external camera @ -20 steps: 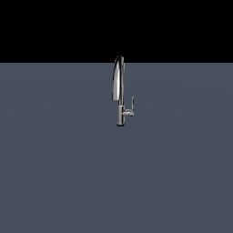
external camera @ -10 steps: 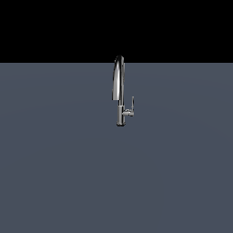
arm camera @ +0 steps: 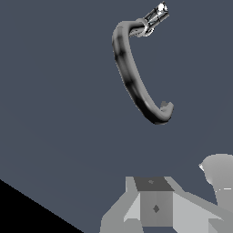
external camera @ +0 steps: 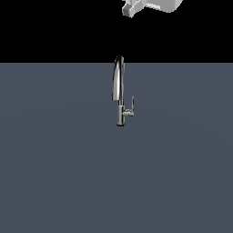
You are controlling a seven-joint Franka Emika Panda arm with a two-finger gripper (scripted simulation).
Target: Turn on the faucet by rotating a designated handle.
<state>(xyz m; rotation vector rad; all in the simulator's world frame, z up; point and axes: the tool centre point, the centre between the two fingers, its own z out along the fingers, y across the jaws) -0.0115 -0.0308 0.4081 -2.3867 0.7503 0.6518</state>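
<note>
The chrome faucet (external camera: 119, 91) stands upright in the middle of the grey surface, its arched spout rising from a short base. The handle (external camera: 132, 107), a thin lever on a short stub, sticks out towards the exterior view's right, pointing up. A white part of my arm (external camera: 145, 5) shows at the top edge, high above the faucet and apart from it. In the wrist view the faucet (arm camera: 132, 77) is seen from above, with the handle (arm camera: 160, 10) small beside the base. My gripper (arm camera: 154, 200) shows as a grey block, well off the faucet; its jaws cannot be made out.
A flat dark grey surface (external camera: 54, 173) bears the faucet and reaches all edges of the exterior view below a black background. Its edge (arm camera: 41, 205) shows in the wrist view.
A white part of my arm has come into the exterior view at the top edge, where none showed before. The faucet and its handle have not moved.
</note>
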